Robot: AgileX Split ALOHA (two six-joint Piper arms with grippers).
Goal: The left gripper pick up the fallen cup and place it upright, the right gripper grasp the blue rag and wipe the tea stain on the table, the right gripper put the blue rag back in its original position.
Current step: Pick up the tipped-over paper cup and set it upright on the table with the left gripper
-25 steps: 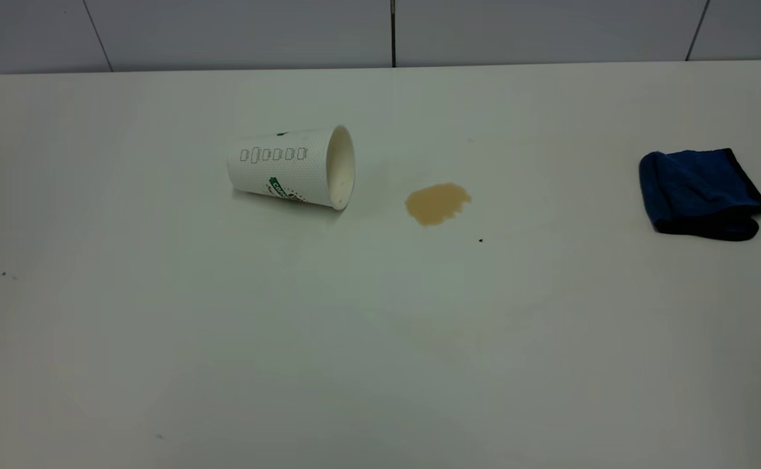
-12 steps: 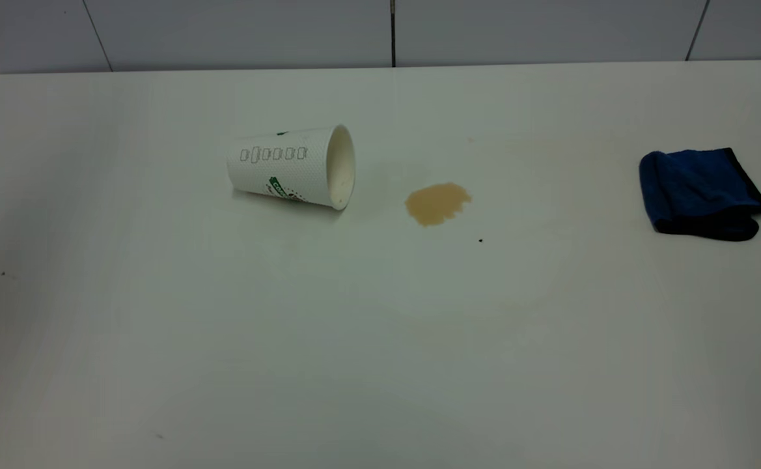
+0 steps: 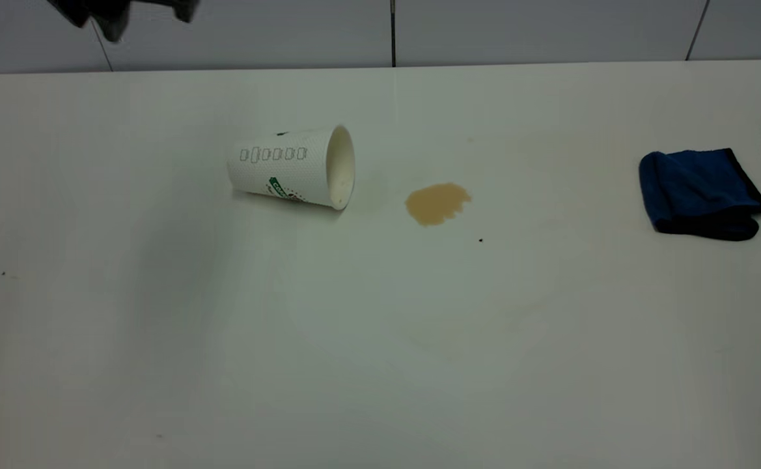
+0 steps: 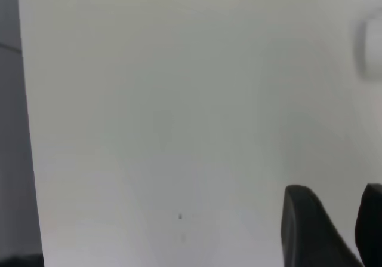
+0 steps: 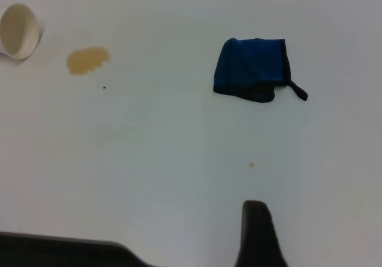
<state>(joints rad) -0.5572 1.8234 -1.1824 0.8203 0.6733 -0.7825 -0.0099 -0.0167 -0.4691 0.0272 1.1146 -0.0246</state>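
The cup lies on its side on the white bench, stain beside its mouth, rag far right. Only the exterior view shows the left pincer high at the grey wall; its wrist view shows 2 fingertips apart, holding nothing. Right pincer: empty; whether open or closed, cannot tell.

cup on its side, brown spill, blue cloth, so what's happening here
Nothing is being handled yet. The cup lies on its side on the table, mouth towards the tea stain, a small gap between them. The blue rag sits folded far off at the right arm's side, untouched. The left pincer is open, high above bare table at the far left corner, nowhere near the cup. The right pincer is held well back from the rag.
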